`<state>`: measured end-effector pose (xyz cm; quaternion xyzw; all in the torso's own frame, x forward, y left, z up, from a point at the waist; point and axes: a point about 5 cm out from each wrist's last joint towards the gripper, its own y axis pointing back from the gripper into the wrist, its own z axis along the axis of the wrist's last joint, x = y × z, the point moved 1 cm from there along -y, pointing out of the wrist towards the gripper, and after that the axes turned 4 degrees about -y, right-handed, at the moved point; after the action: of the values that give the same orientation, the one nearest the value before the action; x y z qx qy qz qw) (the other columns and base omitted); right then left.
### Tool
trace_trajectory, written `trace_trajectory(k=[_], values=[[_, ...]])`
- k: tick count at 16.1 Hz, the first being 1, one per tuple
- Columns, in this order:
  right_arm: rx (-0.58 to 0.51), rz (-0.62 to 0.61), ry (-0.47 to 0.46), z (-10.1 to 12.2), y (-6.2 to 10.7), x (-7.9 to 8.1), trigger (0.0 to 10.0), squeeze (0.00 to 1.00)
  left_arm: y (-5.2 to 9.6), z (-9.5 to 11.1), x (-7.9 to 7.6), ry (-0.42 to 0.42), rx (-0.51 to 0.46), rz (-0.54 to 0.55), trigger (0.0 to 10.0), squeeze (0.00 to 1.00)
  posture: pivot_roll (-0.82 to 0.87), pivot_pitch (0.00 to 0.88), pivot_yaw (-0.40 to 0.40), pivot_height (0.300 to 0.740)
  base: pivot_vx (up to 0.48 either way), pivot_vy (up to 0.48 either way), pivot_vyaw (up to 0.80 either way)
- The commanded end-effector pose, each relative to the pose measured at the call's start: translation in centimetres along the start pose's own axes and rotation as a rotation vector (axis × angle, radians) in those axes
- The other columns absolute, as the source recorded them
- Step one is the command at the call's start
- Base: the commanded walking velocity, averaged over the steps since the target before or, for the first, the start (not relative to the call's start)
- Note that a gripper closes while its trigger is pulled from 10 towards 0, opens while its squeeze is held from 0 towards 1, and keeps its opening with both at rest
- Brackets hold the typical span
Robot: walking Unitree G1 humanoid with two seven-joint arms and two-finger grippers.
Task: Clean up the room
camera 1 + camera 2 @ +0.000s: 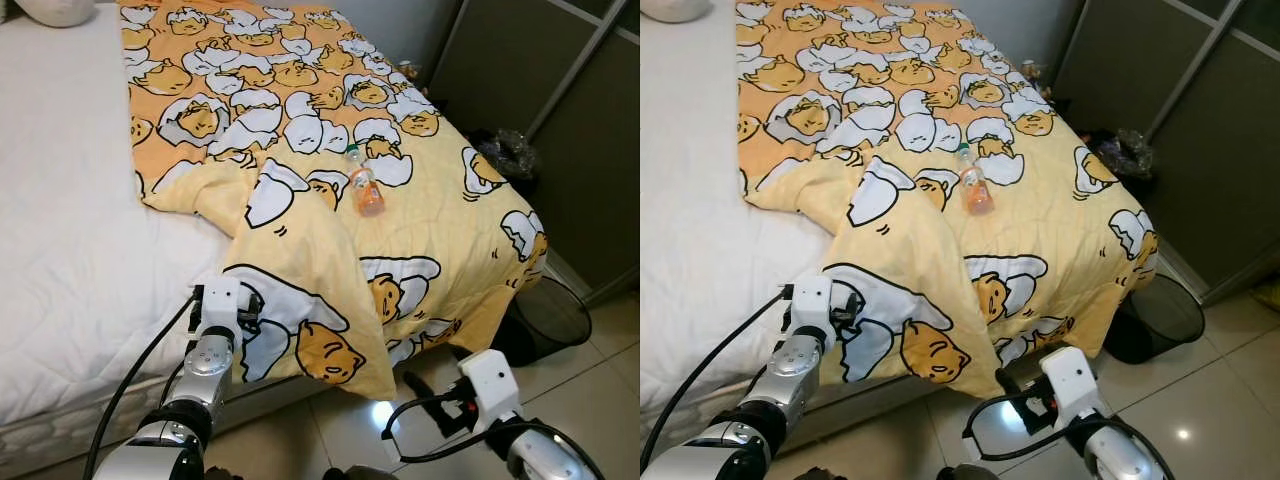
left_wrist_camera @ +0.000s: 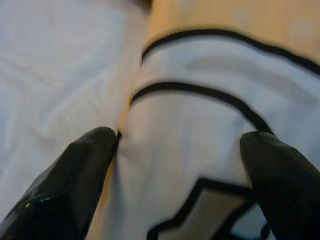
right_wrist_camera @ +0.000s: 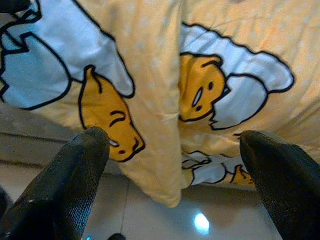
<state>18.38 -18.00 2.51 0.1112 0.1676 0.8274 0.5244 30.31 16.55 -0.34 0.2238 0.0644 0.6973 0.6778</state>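
At bed's near edge | left pincer spread, pressed onto blanket corner draped over bed | right pincer spread beside hanging hem | soft, light, floppy; best pinched at corner | bottle lying on top

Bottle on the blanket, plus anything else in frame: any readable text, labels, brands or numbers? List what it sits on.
No text can be read in any view.
bottle: the label band is too small and blurred to make out.
blanket: a cartoon egg-character print, no words.
left gripper, right gripper, both open at the blanket's hanging edge: no markings visible.
waste bin: no label visible.
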Motion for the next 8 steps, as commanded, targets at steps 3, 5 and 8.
trace_trajectory(k=[3,5,8], values=[[0.012,0.003,-0.006,0.2,0.0,-0.1,10.0,0.00,0.7,-2.7,-0.6,0.023,0.145,-0.016,7.9,0.00,-0.16,0.084,-0.121,0.736,0.000,0.000,0.00],[0.016,0.001,-0.006,0.2,-0.2,-0.3,10.0,0.00,0.5,-2.7,0.5,0.163,0.179,0.051,7.5,0.00,-0.16,0.081,-0.123,0.736,0.000,0.000,0.00],[0.021,0.012,-0.002,0.2,-0.4,-0.3,10.0,0.00,-0.3,-0.5,-0.1,0.120,0.100,0.017,0.0,0.00,-0.16,0.075,-0.132,0.736,0.000,0.000,0.00]])
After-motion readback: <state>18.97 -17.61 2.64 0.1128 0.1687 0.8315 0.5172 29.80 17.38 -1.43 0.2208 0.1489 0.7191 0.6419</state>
